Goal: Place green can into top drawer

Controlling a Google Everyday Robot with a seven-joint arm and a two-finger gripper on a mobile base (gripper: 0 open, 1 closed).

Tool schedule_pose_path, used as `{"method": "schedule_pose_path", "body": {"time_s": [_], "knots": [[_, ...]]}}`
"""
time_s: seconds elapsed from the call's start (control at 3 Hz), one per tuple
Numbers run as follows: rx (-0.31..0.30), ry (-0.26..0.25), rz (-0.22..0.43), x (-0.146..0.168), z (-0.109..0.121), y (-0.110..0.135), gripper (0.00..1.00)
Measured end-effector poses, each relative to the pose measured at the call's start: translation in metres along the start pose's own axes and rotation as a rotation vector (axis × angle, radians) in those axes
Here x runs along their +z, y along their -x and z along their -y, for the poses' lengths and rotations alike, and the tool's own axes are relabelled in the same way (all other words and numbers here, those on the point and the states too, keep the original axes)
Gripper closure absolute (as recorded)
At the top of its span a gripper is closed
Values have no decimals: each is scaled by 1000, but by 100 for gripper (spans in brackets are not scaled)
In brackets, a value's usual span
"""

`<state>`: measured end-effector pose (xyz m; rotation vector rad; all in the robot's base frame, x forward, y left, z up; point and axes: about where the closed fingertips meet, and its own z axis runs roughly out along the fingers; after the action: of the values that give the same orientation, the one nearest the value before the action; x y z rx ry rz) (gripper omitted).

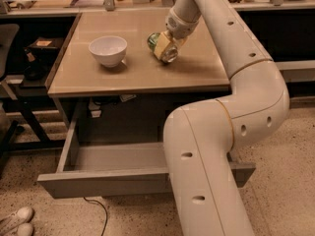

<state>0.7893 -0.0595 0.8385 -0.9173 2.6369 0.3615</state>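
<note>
clasping green can, gripper over table

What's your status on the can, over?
Gripper above table, shut on tilted green can. Top drawer open, can not in yet. White bowl beside can, apart.
</note>
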Motion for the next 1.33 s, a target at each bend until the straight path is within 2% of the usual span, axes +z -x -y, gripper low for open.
{"method": "schedule_pose_path", "body": {"time_s": [0.33,0.67,1.0,1.33], "knots": [[-36,-8,41,-13,9,-1,100],[-48,-7,50,-20,20,-13,100],[-49,10,57,-41,32,-49,100],[-38,32,24,-25,27,-59,100]]}}
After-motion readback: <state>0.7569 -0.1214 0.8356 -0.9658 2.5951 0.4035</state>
